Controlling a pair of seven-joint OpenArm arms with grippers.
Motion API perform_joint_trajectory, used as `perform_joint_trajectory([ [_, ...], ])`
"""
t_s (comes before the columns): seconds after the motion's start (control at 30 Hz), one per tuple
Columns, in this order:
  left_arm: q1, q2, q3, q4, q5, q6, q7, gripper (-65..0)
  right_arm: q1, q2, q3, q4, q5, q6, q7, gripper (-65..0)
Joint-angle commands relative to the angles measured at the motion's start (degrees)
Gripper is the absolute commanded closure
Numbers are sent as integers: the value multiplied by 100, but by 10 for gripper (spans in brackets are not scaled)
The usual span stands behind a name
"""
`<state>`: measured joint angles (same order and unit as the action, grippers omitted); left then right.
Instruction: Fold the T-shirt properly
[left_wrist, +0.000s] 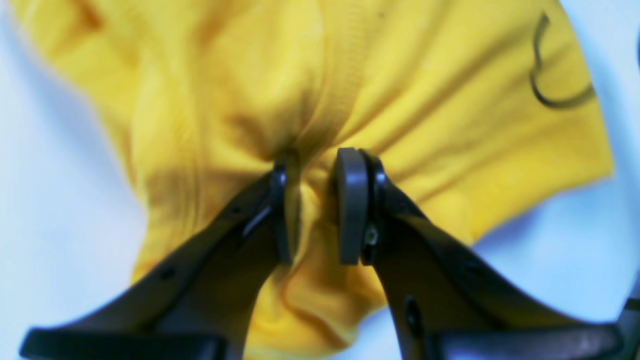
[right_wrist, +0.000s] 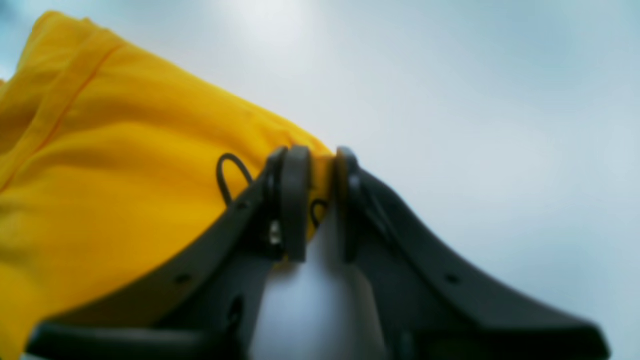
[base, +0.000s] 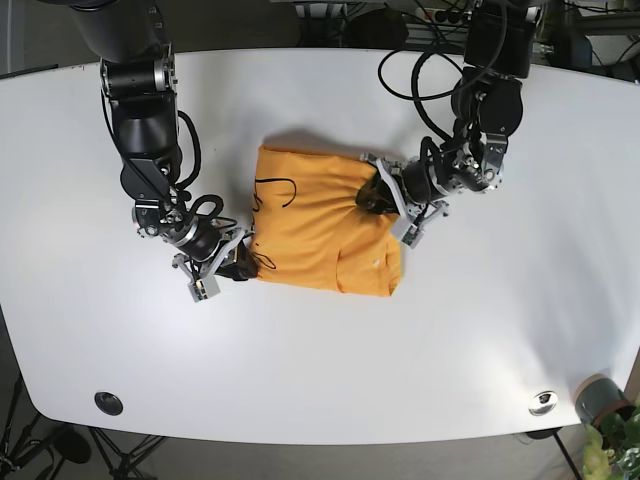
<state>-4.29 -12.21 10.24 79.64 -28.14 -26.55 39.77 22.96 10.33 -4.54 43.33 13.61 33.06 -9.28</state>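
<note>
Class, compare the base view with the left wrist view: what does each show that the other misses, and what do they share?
Only the base view shows both arms, the whole white table and the right gripper at the shirt's corner. Only the left wrist view shows the left gripper jaws pinching bunched fabric up close. Both show the yellow T-shirt with its dark line print.

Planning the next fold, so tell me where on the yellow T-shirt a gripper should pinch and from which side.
Pinch a thin outer edge, coming in low from the table side. The T-shirt is creased, so its raised folds offer a lip too. The right gripper holds an edge corner that way; the left gripper bunches fabric instead.
</note>
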Motion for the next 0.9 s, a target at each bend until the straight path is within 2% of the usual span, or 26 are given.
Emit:
perform_joint_trajectory([
  [0.0, -225, -120, 18, -82, 32, 39, -8, -110, -32, 62, 10, 251, -29, -22, -44, -86],
  [0.17, -691, -190, 308, -469, 32, 39, -8, -110, -498, 167, 10, 788, -29, -31, -79, -86],
  [0.43, -1272, -199, 668, -917, 32, 39, -201, -110, -1237, 167, 27, 1772, -20, -31, -404, -84],
  [0.77, -1922, -208, 695, -1427, 32, 39, -227, -110, -2230, 141, 10, 3109, -20, -58, -756, -82],
  [0.87, -2089, -199, 747, -1603, 32, 39, -430, -110, -2485, 132, 1, 3443, -11, -75, -791, -82],
])
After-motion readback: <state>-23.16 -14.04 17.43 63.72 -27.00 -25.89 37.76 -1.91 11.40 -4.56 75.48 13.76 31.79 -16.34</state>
